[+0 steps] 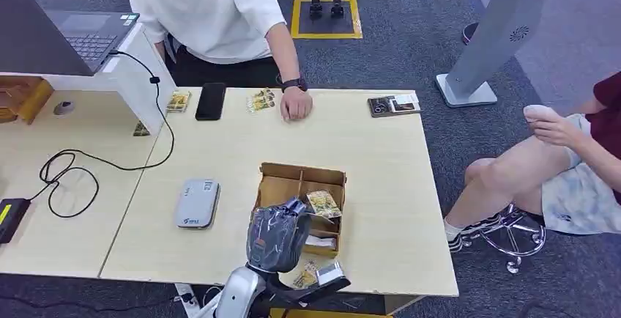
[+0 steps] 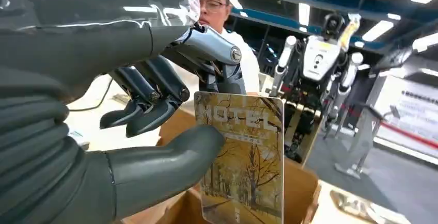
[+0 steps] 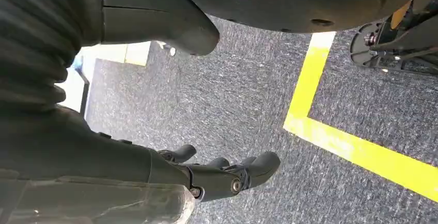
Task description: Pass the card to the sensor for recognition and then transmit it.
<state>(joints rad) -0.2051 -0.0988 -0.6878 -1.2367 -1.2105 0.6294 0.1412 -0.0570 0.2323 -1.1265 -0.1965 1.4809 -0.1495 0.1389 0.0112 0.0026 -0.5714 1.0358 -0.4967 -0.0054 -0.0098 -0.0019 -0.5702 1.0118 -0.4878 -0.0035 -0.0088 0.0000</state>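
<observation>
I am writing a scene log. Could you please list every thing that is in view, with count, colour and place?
Hotel card: 1, yellow, pinched by left hand over the box
Cardboard box: 1, brown, table's near side, cards inside
Sensor: 1, grey-white, left of the box
Phone: 1, black, table's far edge
Laptop: 1, grey, far left
Person: 1, white shirt, behind the table
Seated person: 1, right
Left hand: grey, at the box
Right hand: grey, hanging over carpet, holding nothing

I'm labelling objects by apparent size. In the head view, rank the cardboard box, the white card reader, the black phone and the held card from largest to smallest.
1. cardboard box
2. white card reader
3. black phone, though it lies farther from the camera
4. card, partly hidden by the left hand
</observation>
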